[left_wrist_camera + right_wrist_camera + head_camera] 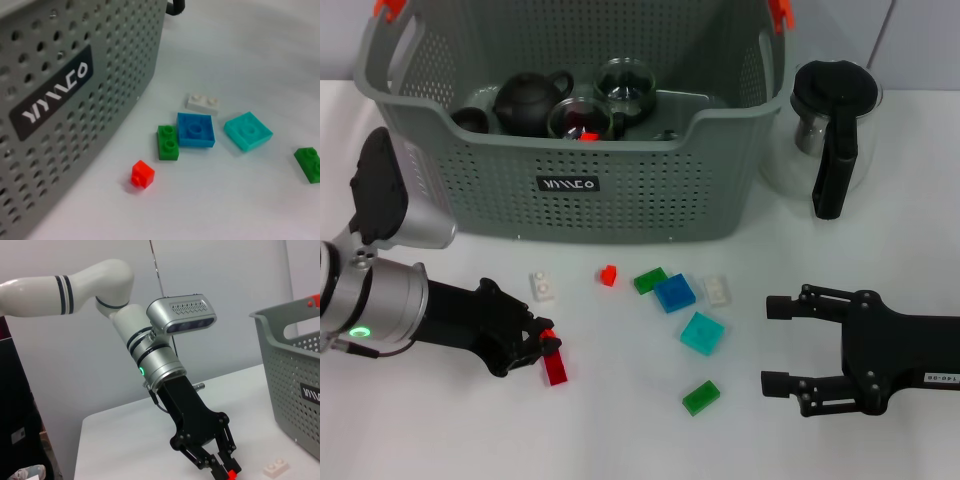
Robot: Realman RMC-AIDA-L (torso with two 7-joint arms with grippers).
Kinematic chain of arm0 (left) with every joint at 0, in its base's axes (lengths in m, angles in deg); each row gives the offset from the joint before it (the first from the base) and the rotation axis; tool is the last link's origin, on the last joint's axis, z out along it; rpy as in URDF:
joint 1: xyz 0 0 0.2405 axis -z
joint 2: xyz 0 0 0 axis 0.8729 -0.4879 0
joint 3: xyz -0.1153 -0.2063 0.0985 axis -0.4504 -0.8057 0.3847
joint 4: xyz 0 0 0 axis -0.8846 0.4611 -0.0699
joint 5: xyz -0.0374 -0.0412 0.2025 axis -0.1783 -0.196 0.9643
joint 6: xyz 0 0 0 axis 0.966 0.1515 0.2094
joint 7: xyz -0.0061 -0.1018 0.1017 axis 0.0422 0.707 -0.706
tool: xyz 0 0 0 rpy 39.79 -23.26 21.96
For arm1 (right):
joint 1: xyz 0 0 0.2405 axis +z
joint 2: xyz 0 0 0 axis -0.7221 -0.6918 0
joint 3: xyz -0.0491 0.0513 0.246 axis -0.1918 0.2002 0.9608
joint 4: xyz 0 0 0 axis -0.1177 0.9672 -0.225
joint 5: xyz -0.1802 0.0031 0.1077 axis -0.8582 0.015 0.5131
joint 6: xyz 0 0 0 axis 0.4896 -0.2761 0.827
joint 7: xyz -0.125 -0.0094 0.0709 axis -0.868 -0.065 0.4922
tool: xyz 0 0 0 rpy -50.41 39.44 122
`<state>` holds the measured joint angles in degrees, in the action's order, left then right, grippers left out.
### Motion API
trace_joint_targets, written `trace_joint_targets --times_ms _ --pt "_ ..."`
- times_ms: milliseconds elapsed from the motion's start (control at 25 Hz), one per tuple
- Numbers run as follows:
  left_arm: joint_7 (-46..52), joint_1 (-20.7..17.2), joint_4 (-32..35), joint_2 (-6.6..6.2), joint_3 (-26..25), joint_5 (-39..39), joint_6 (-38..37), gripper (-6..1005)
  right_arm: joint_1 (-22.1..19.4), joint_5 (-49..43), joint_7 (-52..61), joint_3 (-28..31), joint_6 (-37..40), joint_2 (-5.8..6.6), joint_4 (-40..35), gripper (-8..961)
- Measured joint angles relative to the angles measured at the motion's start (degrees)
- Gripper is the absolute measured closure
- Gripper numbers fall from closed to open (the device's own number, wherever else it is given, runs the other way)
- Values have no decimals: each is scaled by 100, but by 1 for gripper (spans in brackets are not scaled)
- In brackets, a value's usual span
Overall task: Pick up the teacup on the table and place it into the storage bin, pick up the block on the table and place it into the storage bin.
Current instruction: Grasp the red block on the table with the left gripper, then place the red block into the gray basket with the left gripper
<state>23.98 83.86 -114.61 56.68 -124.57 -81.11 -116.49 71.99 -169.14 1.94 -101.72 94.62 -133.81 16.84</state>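
Observation:
The grey storage bin stands at the back of the table, and its wall fills one side of the left wrist view. Inside it are a dark teapot and two glass teacups. Loose blocks lie in front of the bin. My left gripper is low over the table, closing on a red block. The right wrist view shows the same left gripper closing on red. My right gripper hovers open at the front right, holding nothing.
On the table lie a white block, a small red one, a green one, a blue one, another white, a cyan one and a second green. A glass pitcher stands right of the bin.

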Motion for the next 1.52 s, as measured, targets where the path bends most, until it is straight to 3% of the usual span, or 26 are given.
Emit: trace_joint_targets --times_ms 280,440,680,760,840,960,1080,1360,1520 --pt "8 23 -39 -7 -114 -2 -200 790 -4 1 -1 0 19 12 0 41" --pt "-141 71 -347 -33 -735 -251 -1025 778 -2 7 -1 0 20 13 0 41" --pt "-255 587 -540 -437 -2149 -1610 -2935 759 -2 0 -1 0 27 13 0 41" --pt "21 780 -674 -559 -2353 -2083 -3030 753 -2 -5 -1 0 28 12 0 41" --pt "184 879 -746 -599 -2374 -2248 -2981 746 -1 -6 -1 0 29 6 0 41" --pt "1026 1504 -909 -767 -2226 -2216 -2151 737 3 0 -1 0 30 -2 0 41" --pt "1567 1977 -752 -796 -1846 -1729 -898 727 29 4 -1 0 39 -17 0 42" --pt "2329 2468 185 -604 -338 -225 1654 705 55 7 -2 1 55 -44 0 42" --pt "2715 2742 819 -469 -44 575 2271 693 67 12 -6 0 55 -43 0 42"
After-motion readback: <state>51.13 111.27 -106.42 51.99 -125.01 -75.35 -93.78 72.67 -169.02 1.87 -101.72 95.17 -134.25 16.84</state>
